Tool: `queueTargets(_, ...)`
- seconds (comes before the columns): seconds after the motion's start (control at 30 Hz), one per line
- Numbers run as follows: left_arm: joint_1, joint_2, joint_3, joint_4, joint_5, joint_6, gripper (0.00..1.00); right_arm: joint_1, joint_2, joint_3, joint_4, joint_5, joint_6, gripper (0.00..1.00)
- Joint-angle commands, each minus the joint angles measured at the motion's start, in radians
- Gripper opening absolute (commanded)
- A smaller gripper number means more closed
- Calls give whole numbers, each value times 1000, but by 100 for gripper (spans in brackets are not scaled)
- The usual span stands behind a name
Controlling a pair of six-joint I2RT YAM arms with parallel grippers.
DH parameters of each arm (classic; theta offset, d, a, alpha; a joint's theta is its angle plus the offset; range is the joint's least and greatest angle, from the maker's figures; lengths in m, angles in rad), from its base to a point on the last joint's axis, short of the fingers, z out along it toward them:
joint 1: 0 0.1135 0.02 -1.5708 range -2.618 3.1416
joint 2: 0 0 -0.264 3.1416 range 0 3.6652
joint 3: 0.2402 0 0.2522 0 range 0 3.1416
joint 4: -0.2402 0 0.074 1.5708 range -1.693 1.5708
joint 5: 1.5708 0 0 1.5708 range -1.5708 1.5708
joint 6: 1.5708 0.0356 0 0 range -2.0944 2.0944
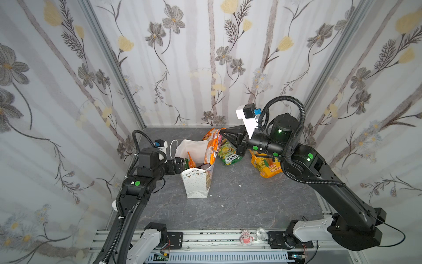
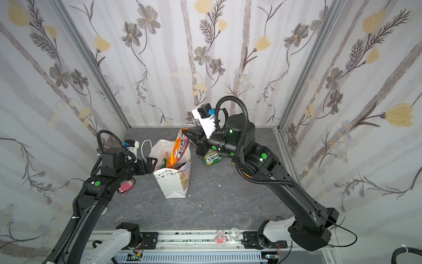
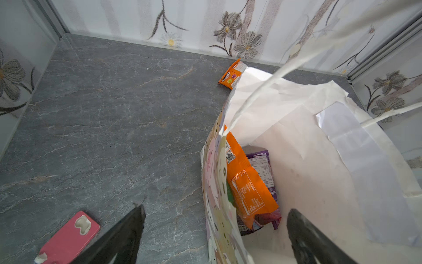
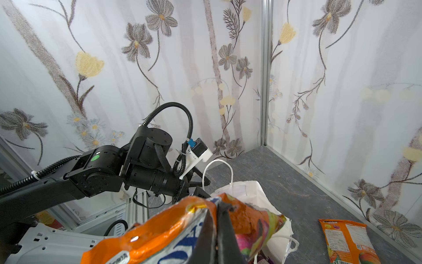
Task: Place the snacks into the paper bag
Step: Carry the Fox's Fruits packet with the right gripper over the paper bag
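The white paper bag stands open mid-table. My right gripper is shut on the top edge of a large orange snack packet, which hangs over the bag's far rim. My left gripper is open and straddles the bag's side wall, one finger outside and one inside. An orange packet and a purple packet lie in the bag. A green packet and a yellow-orange one lie on the table to the right of the bag.
A pink flat object lies on the table by my left arm. Another orange packet rests near the back wall. Floral-papered walls close in three sides. The bag's cord handle loops up beside my left wrist.
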Motion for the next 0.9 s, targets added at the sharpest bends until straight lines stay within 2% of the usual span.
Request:
queueTargets(0.0,0,2,9,17,7,5,97,3,24,23,85,-60,-11,0)
queueTargets(0.57,0,10,11,14,9,4,97,4,276,203,-67,-6,-162,0)
queueTargets(0.87,-2,10,9,9,-5,3,98,-21,389,292,-212,3,-247,0)
